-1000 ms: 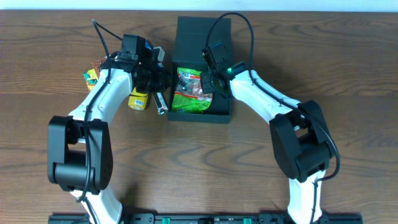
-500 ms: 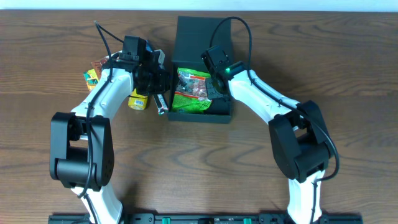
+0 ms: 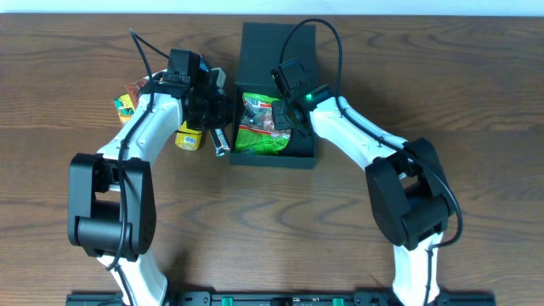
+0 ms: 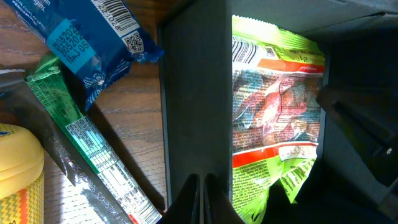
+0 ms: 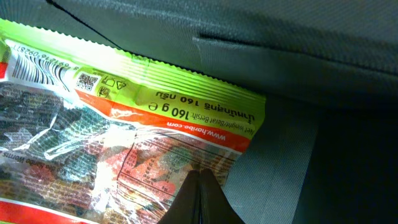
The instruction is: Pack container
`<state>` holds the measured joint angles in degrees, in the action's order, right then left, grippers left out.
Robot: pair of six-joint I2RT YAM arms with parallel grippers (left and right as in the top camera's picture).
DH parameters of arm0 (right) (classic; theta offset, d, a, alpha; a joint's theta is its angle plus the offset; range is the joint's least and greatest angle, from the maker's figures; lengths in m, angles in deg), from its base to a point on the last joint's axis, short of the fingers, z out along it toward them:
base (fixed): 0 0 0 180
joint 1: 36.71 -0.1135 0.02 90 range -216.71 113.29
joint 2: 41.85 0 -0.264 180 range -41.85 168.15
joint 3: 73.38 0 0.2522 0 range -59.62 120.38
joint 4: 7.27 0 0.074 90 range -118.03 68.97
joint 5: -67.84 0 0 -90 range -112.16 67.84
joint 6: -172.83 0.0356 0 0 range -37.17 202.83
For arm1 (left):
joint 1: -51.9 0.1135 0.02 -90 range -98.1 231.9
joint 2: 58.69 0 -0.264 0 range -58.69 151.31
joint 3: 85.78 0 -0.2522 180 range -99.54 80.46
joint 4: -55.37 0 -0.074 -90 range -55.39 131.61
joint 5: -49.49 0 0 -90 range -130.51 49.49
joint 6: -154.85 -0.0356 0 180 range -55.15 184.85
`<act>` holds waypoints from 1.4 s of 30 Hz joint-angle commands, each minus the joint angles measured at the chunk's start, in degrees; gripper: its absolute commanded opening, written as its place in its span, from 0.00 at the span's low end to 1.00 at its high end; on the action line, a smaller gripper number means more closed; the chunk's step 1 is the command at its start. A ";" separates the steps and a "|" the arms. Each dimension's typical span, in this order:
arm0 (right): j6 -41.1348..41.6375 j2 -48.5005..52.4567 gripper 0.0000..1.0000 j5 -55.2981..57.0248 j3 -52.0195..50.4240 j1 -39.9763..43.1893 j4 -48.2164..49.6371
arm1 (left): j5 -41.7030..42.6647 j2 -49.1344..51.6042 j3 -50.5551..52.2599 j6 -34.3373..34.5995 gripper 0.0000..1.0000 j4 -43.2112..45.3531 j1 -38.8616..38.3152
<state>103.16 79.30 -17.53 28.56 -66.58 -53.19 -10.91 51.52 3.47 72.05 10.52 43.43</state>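
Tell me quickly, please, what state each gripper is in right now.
Left gripper: closed, empty, over the container wall.
Right gripper: closed, empty, over the green snack bag.

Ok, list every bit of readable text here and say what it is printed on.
"160 g e": green snack bag in the container, upside down in the right wrist view.
"www.haribo.com": same bag's orange band.
Blue packet: label digits only partly readable.
Green bar wrapper: print too small.
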 commanded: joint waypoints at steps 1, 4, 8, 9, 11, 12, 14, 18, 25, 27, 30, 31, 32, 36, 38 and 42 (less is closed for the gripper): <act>0.83 0.55 0.02 3.32 1.07 -0.55 -2.16 | 0.46 0.68 -0.83 -0.83 0.06 -0.26 -0.20; 4.96 0.39 0.01 6.51 1.07 -0.55 -5.60 | 0.46 0.70 -0.83 -0.83 0.06 -0.44 -0.20; 5.40 1.44 0.01 6.29 1.05 -0.59 -5.81 | 0.46 0.68 -0.83 -0.81 0.06 -0.44 -0.20; 5.38 1.68 0.01 6.16 1.05 -0.59 -5.81 | 0.46 0.68 -0.83 -0.81 0.06 -0.44 -0.20; 5.33 2.01 0.01 5.33 1.05 -0.59 -5.44 | 0.46 0.70 -0.83 -0.81 0.06 -0.44 -0.20; 5.31 2.14 0.02 4.66 1.05 -0.59 -4.87 | 0.46 0.68 -0.83 -0.81 0.05 -0.44 -0.20; 5.31 2.62 0.01 3.23 1.05 -0.59 -3.61 | 0.46 0.68 -0.83 -0.81 0.06 -0.44 -0.20; 4.50 3.39 0.02 1.09 1.05 -0.59 -2.27 | 0.46 0.68 -0.83 -0.81 0.06 -0.42 -0.20; -3.26 3.39 0.01 -2.29 1.05 -0.96 2.19 | 0.46 0.68 -0.83 -0.83 0.06 -0.42 -0.20; -3.26 3.39 0.01 -2.32 1.05 -0.96 2.19 | 0.46 0.68 -0.83 -0.83 0.05 -0.42 -0.20; -3.30 3.37 0.01 -2.01 1.05 -0.92 1.97 | 0.46 0.68 -0.83 -0.83 0.06 -0.42 -0.20; -3.30 3.34 0.01 -1.86 1.07 -0.85 1.99 | 0.46 0.68 -0.83 -0.83 0.06 -0.44 -0.20; -3.30 3.06 0.01 -1.86 1.07 -0.85 1.95 | 0.46 0.68 -0.83 -0.83 0.05 -0.42 -0.20; -4.66 -1.31 0.01 -1.25 1.09 -0.74 1.57 | 0.09 -0.20 -1.64 -1.29 0.06 -0.59 0.15; -5.27 -4.61 0.01 1.05 1.09 -0.74 1.55 | -1.90 -1.29 -3.04 -1.36 0.06 -1.20 0.48; -5.86 -11.74 0.01 5.81 1.09 -0.28 1.97 | -12.22 -3.58 -6.88 -0.81 0.06 -3.65 0.74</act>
<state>98.88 74.49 -15.50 28.72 -66.58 -51.70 -15.65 51.08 -0.09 71.86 7.33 43.65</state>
